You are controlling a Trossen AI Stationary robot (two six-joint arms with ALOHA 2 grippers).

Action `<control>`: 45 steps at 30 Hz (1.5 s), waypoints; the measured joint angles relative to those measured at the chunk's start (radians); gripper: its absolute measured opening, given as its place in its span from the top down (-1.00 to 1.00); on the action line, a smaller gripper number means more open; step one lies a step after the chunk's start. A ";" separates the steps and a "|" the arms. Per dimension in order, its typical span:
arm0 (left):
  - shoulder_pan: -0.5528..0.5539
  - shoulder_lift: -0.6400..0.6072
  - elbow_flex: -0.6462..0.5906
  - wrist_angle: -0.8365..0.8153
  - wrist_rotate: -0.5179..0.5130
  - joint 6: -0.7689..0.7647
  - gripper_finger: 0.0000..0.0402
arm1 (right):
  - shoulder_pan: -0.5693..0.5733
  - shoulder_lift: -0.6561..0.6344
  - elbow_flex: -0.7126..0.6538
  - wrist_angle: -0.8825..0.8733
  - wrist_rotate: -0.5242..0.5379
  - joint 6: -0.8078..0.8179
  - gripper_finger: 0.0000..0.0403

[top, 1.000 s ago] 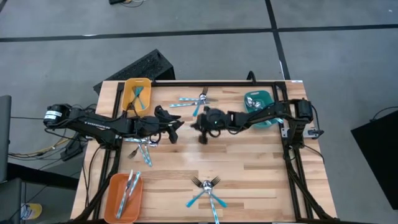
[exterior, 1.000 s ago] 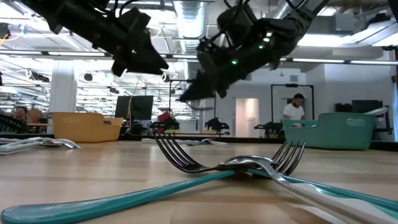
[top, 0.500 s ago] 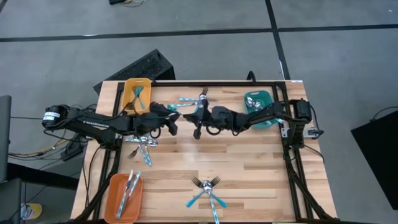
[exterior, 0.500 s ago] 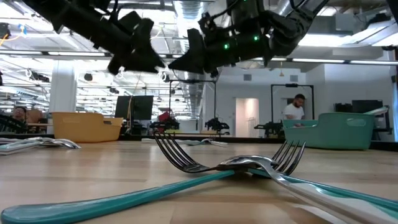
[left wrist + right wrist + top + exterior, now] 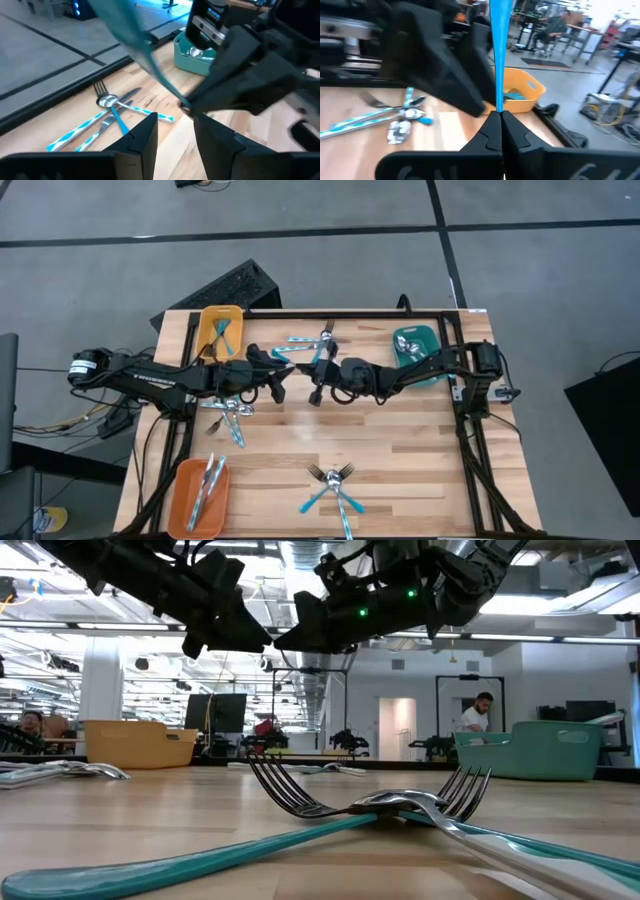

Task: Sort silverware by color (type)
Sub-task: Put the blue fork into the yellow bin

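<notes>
Blue-handled utensil [image 5: 500, 55] pinched in right gripper [image 5: 499, 119], fingers clamped together on its handle end, handle sticking straight out past the tips. Right gripper [image 5: 318, 370] hangs above the table's middle back area, close to left gripper [image 5: 283, 377], the two facing each other, not touching. Left gripper [image 5: 175, 127] has jaws apart with a narrow gap, nothing in them. Silverware scattered: a cluster [image 5: 310, 343] at the back centre, crossed forks [image 5: 333, 480] at the front centre, a small pile [image 5: 228, 416] on the left side under the left arm. More pieces lie in yellow tray [image 5: 205, 320], orange tray [image 5: 183, 505] and teal tray [image 5: 425, 333]. Wooden table [image 5: 420, 450].
</notes>
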 joint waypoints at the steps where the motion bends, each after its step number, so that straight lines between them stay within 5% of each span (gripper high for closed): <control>1: 0.000 0.000 0.000 0.000 -0.001 -0.003 0.42 | -0.002 0.000 0.000 0.003 0.010 -0.007 0.97; 15: 0.052 -0.009 0.000 0.065 -0.088 0.005 -0.03 | 0.007 -0.001 0.000 0.033 0.052 -0.128 0.96; 29: 0.053 -0.010 0.000 0.130 -0.013 0.081 0.13 | 0.001 -0.003 0.000 0.058 0.048 -0.155 0.95; 34: 0.049 -0.013 0.002 0.098 0.084 0.078 0.13 | -0.004 0.001 -0.001 0.047 0.039 -0.155 0.95; 45: 0.052 -0.013 0.002 0.106 0.072 0.151 0.13 | -0.004 0.000 -0.001 0.049 0.012 -0.154 0.95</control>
